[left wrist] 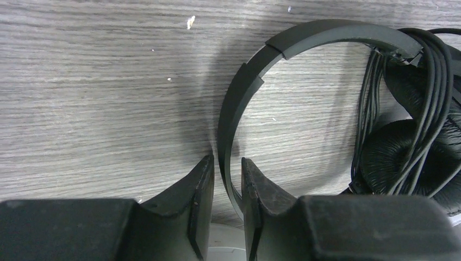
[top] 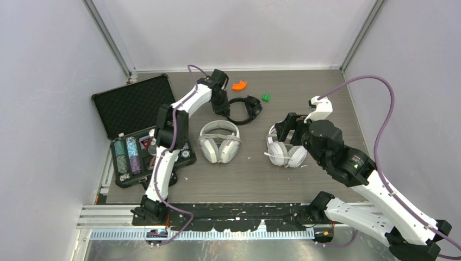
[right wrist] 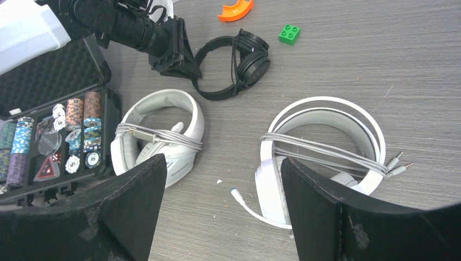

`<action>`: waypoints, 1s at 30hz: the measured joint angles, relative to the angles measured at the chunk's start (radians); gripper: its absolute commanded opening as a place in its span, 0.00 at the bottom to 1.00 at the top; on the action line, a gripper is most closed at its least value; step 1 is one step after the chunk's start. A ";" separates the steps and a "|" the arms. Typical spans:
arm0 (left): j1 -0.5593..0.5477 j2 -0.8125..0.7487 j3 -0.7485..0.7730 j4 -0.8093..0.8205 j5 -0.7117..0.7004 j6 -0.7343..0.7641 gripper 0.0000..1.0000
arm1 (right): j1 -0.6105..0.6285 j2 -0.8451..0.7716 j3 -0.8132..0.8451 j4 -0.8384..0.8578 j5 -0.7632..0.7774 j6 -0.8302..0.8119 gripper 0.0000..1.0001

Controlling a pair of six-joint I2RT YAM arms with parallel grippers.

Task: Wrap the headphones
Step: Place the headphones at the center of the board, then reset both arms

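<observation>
The black headphones (top: 245, 109) lie at the back of the table, their black cable wound around the ear cups (left wrist: 413, 147). My left gripper (left wrist: 225, 160) straddles their thin headband (left wrist: 244, 81). Its jaws are slightly apart, with a gap showing beside the band, so it is open. One white headset (top: 219, 141) with its cable wound across it lies mid-table. A second white headset (top: 285, 152), also wrapped, lies to the right. My right gripper (right wrist: 223, 163) hovers wide open above the table beside this second headset (right wrist: 326, 136), holding nothing.
An open black case (top: 136, 109) with stacks of poker chips (right wrist: 76, 136) sits at the left. An orange curved piece (top: 239, 85) and a green brick (top: 266, 97) lie near the back wall. A white microphone boom (right wrist: 255, 209) sticks out from the right headset.
</observation>
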 measured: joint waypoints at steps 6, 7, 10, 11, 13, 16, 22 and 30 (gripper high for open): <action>0.020 0.000 0.006 -0.011 0.027 0.004 0.42 | 0.000 0.006 0.000 0.014 -0.005 0.002 0.84; 0.024 0.000 0.010 -0.019 0.032 0.006 0.45 | 0.000 0.008 -0.001 0.019 -0.009 0.005 0.85; 0.038 -0.002 0.050 -0.055 0.063 0.016 0.53 | 0.000 0.034 -0.011 0.035 -0.031 0.022 0.86; 0.039 -0.005 0.068 -0.068 0.074 0.021 0.57 | 0.000 0.043 -0.014 0.036 -0.036 0.028 0.86; 0.043 -0.023 0.111 -0.101 0.096 0.040 0.68 | 0.000 0.075 -0.017 0.041 -0.042 0.044 0.87; 0.048 -0.083 0.174 -0.140 0.120 0.073 0.99 | 0.000 0.138 -0.017 0.045 -0.031 0.074 0.88; 0.048 -0.369 0.154 -0.138 0.180 0.139 1.00 | 0.000 0.224 0.007 0.035 0.061 0.062 0.91; 0.043 -0.805 -0.155 -0.039 0.235 0.175 1.00 | 0.000 0.194 0.143 0.084 0.167 0.008 0.93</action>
